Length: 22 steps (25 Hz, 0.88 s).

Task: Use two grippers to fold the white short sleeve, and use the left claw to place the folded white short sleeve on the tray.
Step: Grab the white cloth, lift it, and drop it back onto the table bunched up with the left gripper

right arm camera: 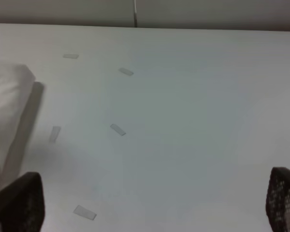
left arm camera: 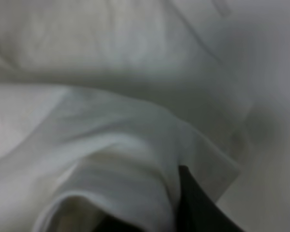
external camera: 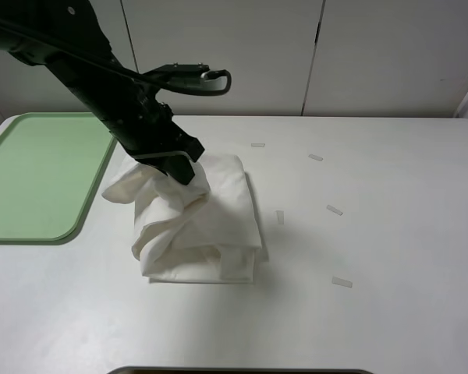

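left claw (external camera: pixel 186 173) grips white short sleeve (external camera: pixel 218 218); right gripper (right arm camera: pixel 152 200), wrist-view only, gapes

The high exterior camera looks down over the plain white tabletop (external camera: pixel 390 234), taking in the pale green rectangular plastic tray (external camera: pixel 31 175) at left and the bundled white cotton T-shirt (external camera: pixel 218 222) at centre. The left wrist camera sits hard against that shirt's cloth, blurred. The right wrist camera looks low across the table, sharing the shirt's edge and small white tape strips (right arm camera: pixel 117 129) with the high view.
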Tool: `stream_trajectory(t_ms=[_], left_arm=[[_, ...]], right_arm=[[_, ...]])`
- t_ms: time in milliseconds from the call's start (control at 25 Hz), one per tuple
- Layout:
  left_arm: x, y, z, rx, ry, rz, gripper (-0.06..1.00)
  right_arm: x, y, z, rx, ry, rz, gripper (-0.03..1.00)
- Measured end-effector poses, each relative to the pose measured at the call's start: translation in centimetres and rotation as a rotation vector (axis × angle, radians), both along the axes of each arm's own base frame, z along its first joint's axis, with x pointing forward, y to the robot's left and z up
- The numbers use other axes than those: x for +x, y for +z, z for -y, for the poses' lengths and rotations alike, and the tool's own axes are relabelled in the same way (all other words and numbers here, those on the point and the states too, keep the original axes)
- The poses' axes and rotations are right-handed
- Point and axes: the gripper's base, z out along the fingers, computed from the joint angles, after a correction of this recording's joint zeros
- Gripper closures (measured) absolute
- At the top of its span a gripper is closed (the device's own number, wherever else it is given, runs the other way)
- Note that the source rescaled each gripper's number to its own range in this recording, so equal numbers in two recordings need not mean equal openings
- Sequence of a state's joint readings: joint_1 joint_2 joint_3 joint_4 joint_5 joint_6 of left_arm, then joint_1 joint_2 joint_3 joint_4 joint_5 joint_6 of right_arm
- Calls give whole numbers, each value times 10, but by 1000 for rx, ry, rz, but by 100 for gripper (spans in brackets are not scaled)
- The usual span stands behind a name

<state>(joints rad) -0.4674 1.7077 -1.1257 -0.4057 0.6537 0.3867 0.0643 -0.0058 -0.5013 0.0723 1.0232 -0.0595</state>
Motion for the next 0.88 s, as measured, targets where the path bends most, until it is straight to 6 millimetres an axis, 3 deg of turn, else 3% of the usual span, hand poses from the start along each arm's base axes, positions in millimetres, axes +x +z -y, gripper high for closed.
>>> stream_trajectory(t_ms=[400, 720, 880], left_arm=[[7, -29, 58, -61, -115, -79, 86], [5, -30, 69, -90, -120, -77, 86], [6, -19, 79, -165, -107, -99, 86]], right_arm=[[0, 0, 0, 0, 0, 0, -3], [0, 0, 0, 5, 4, 0, -3], [0, 0, -1, 6, 4, 0, -3]])
